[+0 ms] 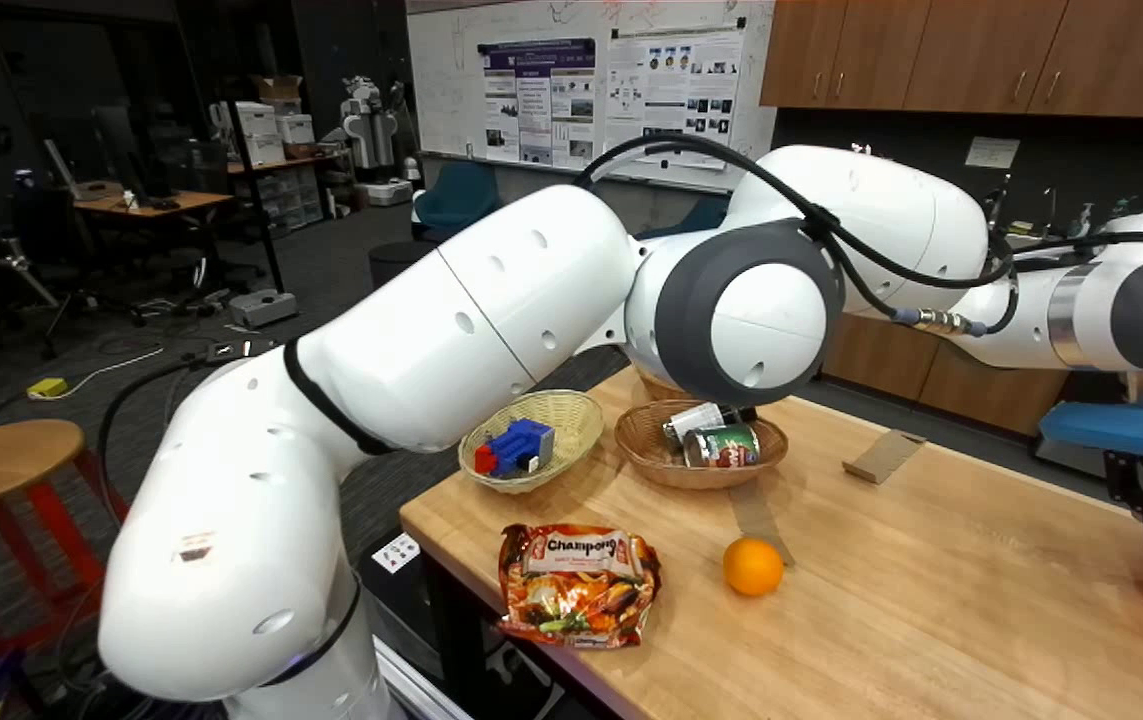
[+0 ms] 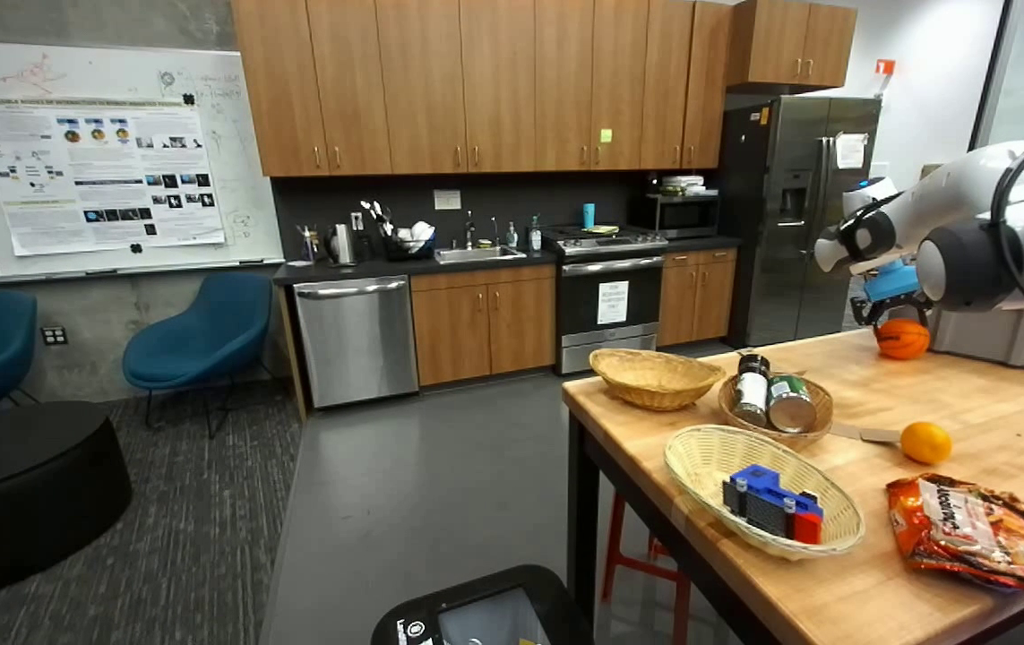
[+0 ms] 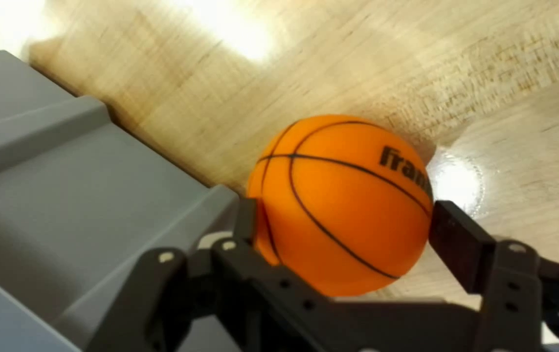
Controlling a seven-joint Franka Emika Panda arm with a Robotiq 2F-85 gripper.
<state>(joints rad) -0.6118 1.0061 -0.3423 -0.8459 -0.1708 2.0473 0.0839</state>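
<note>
Currently, the gripper (image 3: 344, 217) is positioned at an orange basketball (image 3: 343, 195), with one finger (image 3: 460, 247) on each side of it. In the wrist view, both pads meet the outline of the basketball; from where I stand, I cannot tell whether they pinch it or merely bracket it. The basketball is located at the wooden table (image 1: 931, 580), just beside a gray bin (image 3: 88, 195). In an exterior view, the bin stands immediately to the right of the basketball. An orange fruit (image 2: 926, 442) rests on the nearer part of the table, well apart from the gripper. Nearer again, toward the right, lies a red Champong packet (image 2: 968, 528). To the left of the packet, a pale basket (image 2: 700, 457) holds a blue and red block toy (image 2: 767, 502). Farther back, a brown basket (image 1: 671, 476) contains a can (image 1: 721, 447) and a black-capped jar (image 2: 752, 396), set side by side. At the far left corner stands a golden wicker basket (image 2: 659, 381).
</note>
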